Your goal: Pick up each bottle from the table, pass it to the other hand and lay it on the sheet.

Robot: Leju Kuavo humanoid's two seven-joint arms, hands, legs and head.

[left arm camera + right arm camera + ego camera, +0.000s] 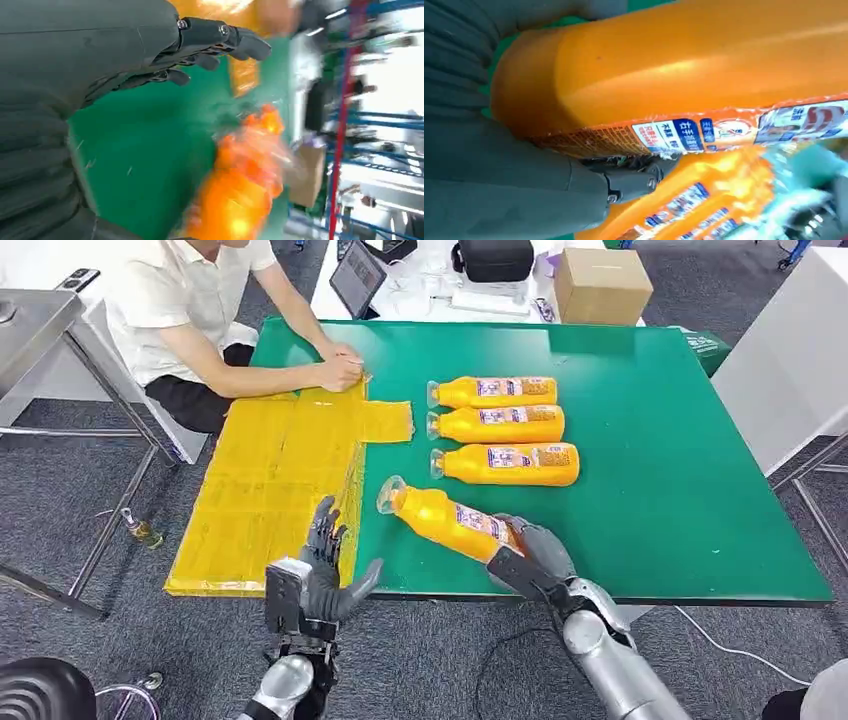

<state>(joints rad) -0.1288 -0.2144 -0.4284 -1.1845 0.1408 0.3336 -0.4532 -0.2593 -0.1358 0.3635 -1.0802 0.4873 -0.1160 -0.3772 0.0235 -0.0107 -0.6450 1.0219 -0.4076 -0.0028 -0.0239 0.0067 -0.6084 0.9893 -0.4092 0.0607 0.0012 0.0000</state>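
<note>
Now the right robot hand [533, 552] grips an orange-filled bottle [450, 522], while the left robot hand [322, 562] hovers spread.

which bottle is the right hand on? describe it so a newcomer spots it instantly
On the green table, right of the yellow sheet, lie four orange bottles. Three lie parallel in a stack-like row. The fourth bottle, nearest the robot, is held slanted above the table, its base in the right hand.

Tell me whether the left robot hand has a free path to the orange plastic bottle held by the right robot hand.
Probably yes: the left robot hand is open, and only bare green table lies between it and the orange plastic bottle that the right robot hand grips.
</note>
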